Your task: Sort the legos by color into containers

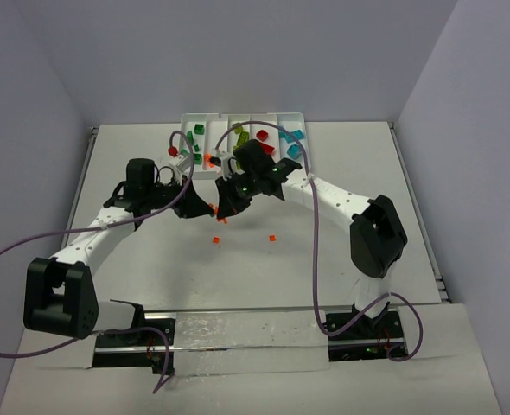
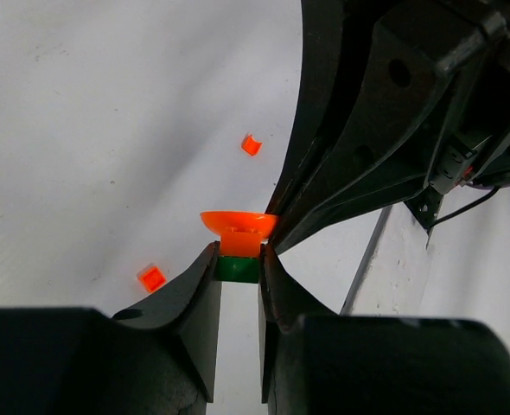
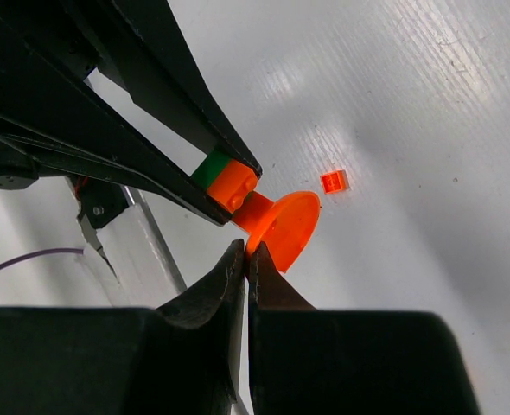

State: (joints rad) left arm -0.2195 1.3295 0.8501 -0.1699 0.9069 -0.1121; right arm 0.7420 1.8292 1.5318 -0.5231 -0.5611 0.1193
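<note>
A small lego stack hangs above the table between my two grippers: a dark green brick (image 2: 238,270), an orange brick (image 3: 233,186) and an orange dish-shaped piece (image 3: 291,226). My left gripper (image 2: 239,259) is shut on the green and orange bricks. My right gripper (image 3: 245,253) is shut on the rim of the orange dish. In the top view both grippers meet at the stack (image 1: 221,219), in front of the white tray of containers (image 1: 246,115). The tray holds green (image 1: 200,130), lime (image 1: 238,134), red (image 1: 262,136) and teal (image 1: 296,136) legos.
Two loose orange bits (image 1: 216,239) (image 1: 272,237) lie on the white table just in front of the grippers. They also show under the left wrist (image 2: 151,277) (image 2: 251,144). Purple cables loop off both arms. Grey walls stand on three sides.
</note>
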